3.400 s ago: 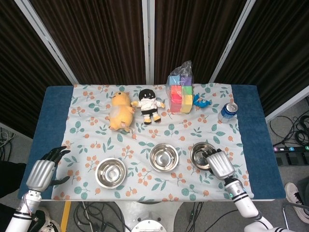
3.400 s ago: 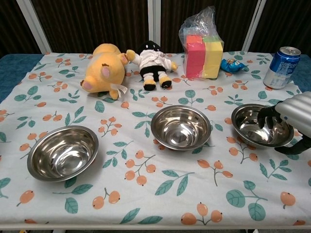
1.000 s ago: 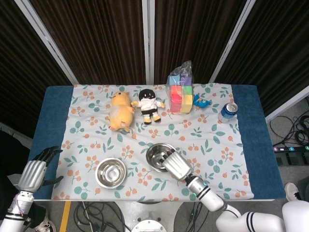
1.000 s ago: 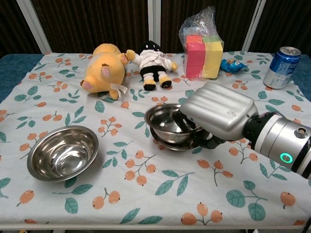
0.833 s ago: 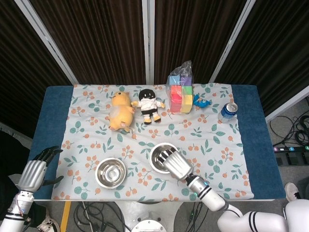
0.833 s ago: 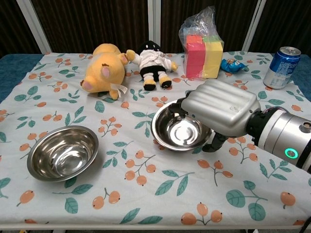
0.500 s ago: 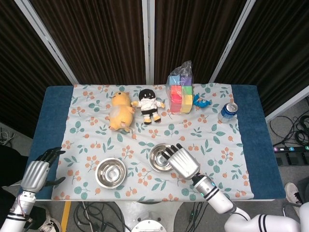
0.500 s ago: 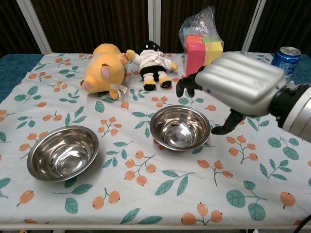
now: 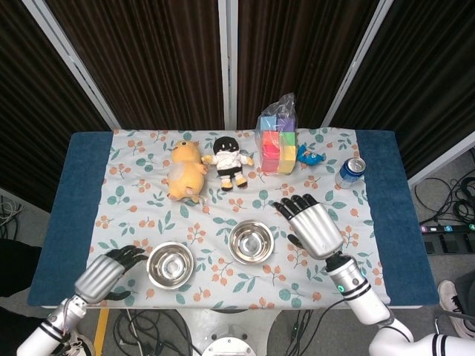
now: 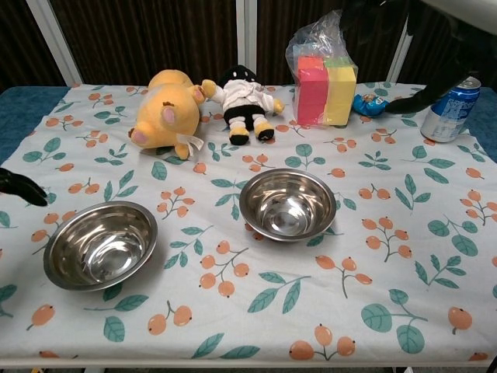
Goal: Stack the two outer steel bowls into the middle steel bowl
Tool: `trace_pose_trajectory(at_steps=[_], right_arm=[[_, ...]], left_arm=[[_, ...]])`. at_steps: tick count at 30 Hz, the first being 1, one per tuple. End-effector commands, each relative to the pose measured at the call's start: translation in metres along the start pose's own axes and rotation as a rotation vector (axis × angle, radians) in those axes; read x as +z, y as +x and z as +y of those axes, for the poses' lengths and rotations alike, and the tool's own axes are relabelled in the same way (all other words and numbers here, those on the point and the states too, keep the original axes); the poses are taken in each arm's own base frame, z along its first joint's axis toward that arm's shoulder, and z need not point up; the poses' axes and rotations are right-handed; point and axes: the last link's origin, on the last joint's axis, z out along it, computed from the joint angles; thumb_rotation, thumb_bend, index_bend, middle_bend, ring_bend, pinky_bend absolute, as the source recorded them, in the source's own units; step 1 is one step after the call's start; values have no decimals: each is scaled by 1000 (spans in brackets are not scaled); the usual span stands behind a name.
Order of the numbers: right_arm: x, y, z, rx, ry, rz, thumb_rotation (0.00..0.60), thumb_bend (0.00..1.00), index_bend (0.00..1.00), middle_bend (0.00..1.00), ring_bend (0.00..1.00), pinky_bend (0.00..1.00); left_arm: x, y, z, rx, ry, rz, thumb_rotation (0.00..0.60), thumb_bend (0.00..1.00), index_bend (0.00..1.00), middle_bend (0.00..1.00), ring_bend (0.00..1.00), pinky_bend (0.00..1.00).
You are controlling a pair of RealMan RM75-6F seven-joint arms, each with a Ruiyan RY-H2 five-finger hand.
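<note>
Two steel bowls sit nested at the table's middle [image 9: 251, 242], the stack [image 10: 288, 204] showing a doubled rim. The remaining outer steel bowl [image 9: 170, 265] stands alone at the front left [image 10: 101, 244]. My right hand [image 9: 313, 226] hovers to the right of the stack, raised above the cloth, fingers spread and holding nothing. My left hand [image 9: 107, 276] is at the table's front-left edge, just left of the lone bowl, fingers apart and empty; in the chest view only its dark fingertips [image 10: 19, 186] show at the left border.
Along the back lie a yellow plush [image 9: 185, 170], a small doll [image 9: 228, 159], a bag of coloured blocks [image 9: 278, 137], a blue wrapper [image 9: 310, 157] and a soda can [image 9: 350, 172]. A floral cloth [image 9: 319, 200] covers the blue table.
My right hand set the right bowl into the middle bowl, let go, and rose up and to the right. My left hand moved right, close to the left bowl.
</note>
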Motion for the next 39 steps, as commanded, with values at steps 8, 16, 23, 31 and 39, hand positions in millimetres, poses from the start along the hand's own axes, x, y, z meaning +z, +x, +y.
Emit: trace_pose_trajectory(at_steps=[8, 16, 23, 31, 39], right_arm=[[-4, 5, 22, 18, -52, 11, 600, 0, 277, 355, 313, 395], [-7, 3, 30, 22, -69, 7, 600, 0, 277, 356, 311, 395], [-7, 2, 35, 28, -81, 6, 600, 0, 277, 359, 311, 395], [-10, 3, 42, 29, -97, 5, 600, 0, 277, 362, 311, 395], [-12, 0, 52, 38, -123, -7, 600, 0, 277, 364, 311, 389]], left_arm=[[24, -17, 33, 132, -122, -21, 600, 160, 299, 306, 204, 359], [37, -28, 39, 221, -140, 1, 600, 162, 327, 329, 218, 362], [44, -34, 42, 287, -159, 24, 600, 198, 379, 378, 254, 394], [54, -44, 42, 334, -171, 5, 600, 198, 382, 392, 261, 404], [62, -46, 43, 441, -216, 78, 600, 210, 511, 533, 367, 469]])
